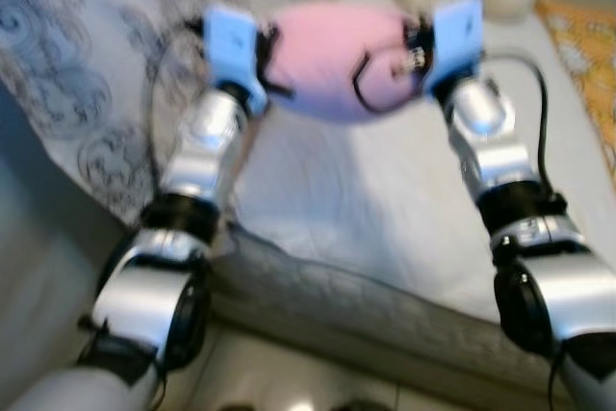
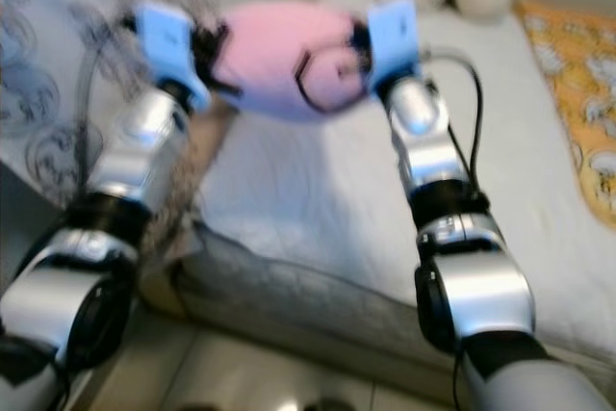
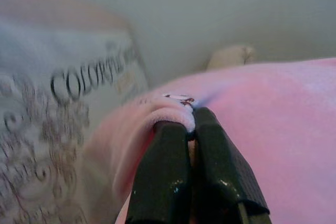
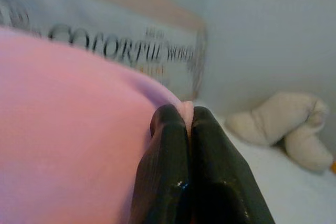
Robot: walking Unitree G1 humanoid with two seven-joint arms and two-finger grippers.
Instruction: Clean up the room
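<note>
Holding one pink pillow (image 1: 332, 60) aloft over the white bed (image 1: 385, 199), you have it strung crosswise between both arms, long axis left to right. Left gripper (image 3: 190, 125) pinches its left edge, fingers pressed together on a fold; right gripper (image 4: 187, 118) pinches the right edge likewise. Neither arm is nearer. Count: one pillow, one beige plush toy (image 4: 278, 129), one printed cushion (image 4: 121, 51).

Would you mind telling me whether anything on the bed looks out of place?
The cream plush toy lies slumped against the wall at the bed's far end. The pink pillow is off the white sheet, pinched between left gripper and right gripper.
</note>
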